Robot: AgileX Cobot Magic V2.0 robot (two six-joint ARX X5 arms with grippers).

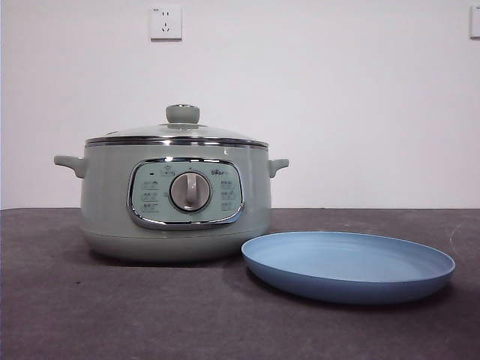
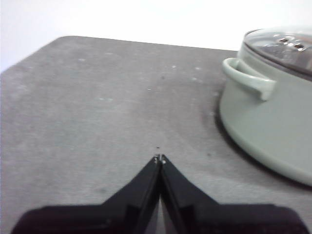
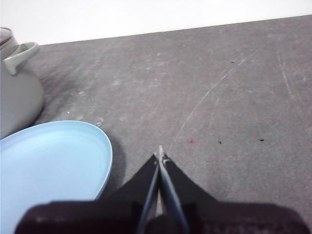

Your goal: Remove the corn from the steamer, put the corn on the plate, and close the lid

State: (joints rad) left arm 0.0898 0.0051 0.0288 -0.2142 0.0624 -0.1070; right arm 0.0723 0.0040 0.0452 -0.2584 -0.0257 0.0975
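Corn: not visible in any view; by the task it should lie inside the steamer (image 1: 176, 202), but the lid (image 1: 177, 133) is on and its glass shows nothing legible of the contents. The steamer stands on the dark grey table (image 1: 90, 315), left of centre as seen from the front edge, its control panel and silver dial (image 1: 190, 192) facing that edge. The light-blue plate (image 1: 349, 266) lies empty just beside the steamer's right flank, nearer the front edge; whether the two touch cannot be settled.

Left gripper (image 2: 159, 158): jaws pressed together, holding nothing, poised above bare table to the left of the steamer, near its left side handle (image 2: 248, 78). Right gripper (image 3: 160, 155): likewise clenched on nothing, above bare table just past the plate's right rim. Neither arm shows in the front view.

Step in hand, as judged: lifting the lid, not yet begun. To do it well, one gripper should open, descend straight over the pale green knob (image 1: 182, 114), close squarely on it, and lift vertically so the chrome rim clears the pot without dragging it. The lid should be kept or set clear of the plate, which must stay free for the corn.

Hard to make out: the panel's small lettering, the steamer's far side, and most of the lid in the wrist views.
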